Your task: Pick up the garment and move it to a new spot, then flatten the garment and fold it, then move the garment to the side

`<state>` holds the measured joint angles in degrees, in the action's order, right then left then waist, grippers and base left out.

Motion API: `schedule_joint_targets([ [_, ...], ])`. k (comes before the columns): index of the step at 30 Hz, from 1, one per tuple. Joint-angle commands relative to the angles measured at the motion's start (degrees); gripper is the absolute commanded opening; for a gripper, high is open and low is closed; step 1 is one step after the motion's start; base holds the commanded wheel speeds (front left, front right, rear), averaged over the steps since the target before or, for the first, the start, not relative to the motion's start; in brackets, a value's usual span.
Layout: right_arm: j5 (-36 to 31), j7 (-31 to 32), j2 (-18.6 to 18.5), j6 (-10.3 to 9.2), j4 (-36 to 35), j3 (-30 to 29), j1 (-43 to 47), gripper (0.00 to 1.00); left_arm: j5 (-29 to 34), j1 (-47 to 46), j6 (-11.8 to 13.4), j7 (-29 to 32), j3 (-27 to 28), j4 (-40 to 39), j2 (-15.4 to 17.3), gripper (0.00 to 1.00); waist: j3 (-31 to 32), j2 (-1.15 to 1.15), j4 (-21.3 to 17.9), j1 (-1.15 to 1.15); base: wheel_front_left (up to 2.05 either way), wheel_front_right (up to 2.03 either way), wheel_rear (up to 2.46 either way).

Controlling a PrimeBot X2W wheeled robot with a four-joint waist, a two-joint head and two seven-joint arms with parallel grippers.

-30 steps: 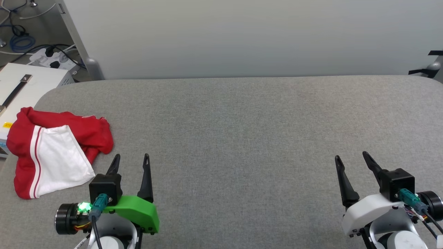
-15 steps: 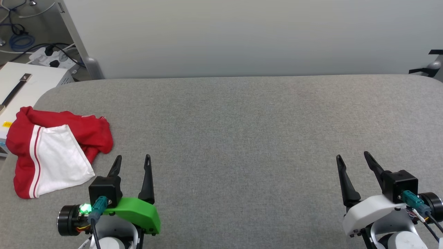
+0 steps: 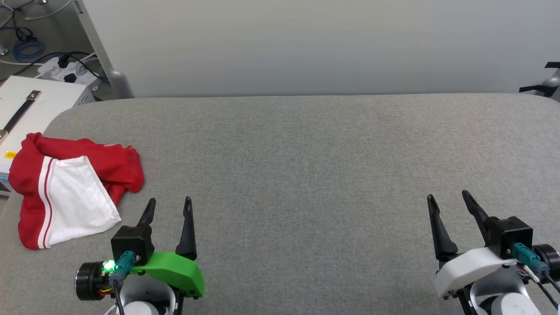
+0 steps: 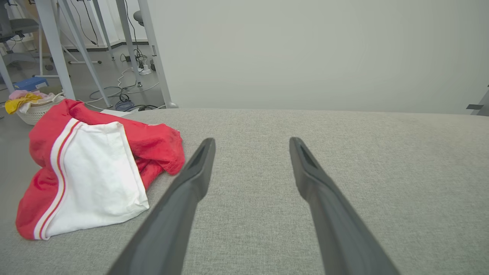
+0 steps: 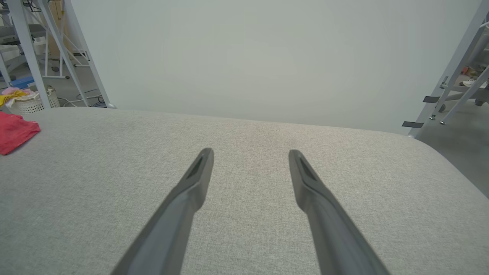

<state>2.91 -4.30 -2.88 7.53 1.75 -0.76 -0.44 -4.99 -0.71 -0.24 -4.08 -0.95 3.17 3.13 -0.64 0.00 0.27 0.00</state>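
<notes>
Garment (image 3: 74,188): red T-shirt with a white sleeve uppermost, crumpled in a heap at the left end of the table (image 3: 306,153), its left side at the table's edge; untouched.
Left gripper (image 3: 169,201): jaws spread wide with nothing between them; sits just beside the heap's near right corner, aimed past it across the table.
Right gripper (image 3: 448,195): jaws spread wide, empty; at the table's right end, well apart from the garment.
Change over the last second: the whole head view has slid a little, table edge and heap alike, so the camera moved. Both grippers sit slightly lower in that view. The heap's folds and the jaw spread are unchanged.
Meaning for the task: judged to be the very start. Pick-up is not yet begun; moving, flattening, folding and setting aside all lie ahead.
Next move, as a judgement: the left gripper is the nearer and would need to swing left onto the cloth before closing.
</notes>
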Motion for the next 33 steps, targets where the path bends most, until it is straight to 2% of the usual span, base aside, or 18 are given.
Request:
schedule_joint_targets([
  [1, 0.73, -0.59, -0.01, -0.01, 0.22, -0.17, 0.31, 1.0, -0.54, 0.29, 0.04, -0.66, -0.08, 0.25, -0.08, 1.0, -0.02, 0.0, 0.03, 0.0, 0.0, 0.0, 0.0],
  [33, 2.86, -4.33, 0.0, -0.02, 0.8, 0.13, 0.82, 1.0, -4.56, 0.38, -0.4, -4.46, -1.51, 2.48, -0.14, 1.0, -0.91, 0.0, 1.0, 0.0, 0.0, 0.0, 0.0],
])
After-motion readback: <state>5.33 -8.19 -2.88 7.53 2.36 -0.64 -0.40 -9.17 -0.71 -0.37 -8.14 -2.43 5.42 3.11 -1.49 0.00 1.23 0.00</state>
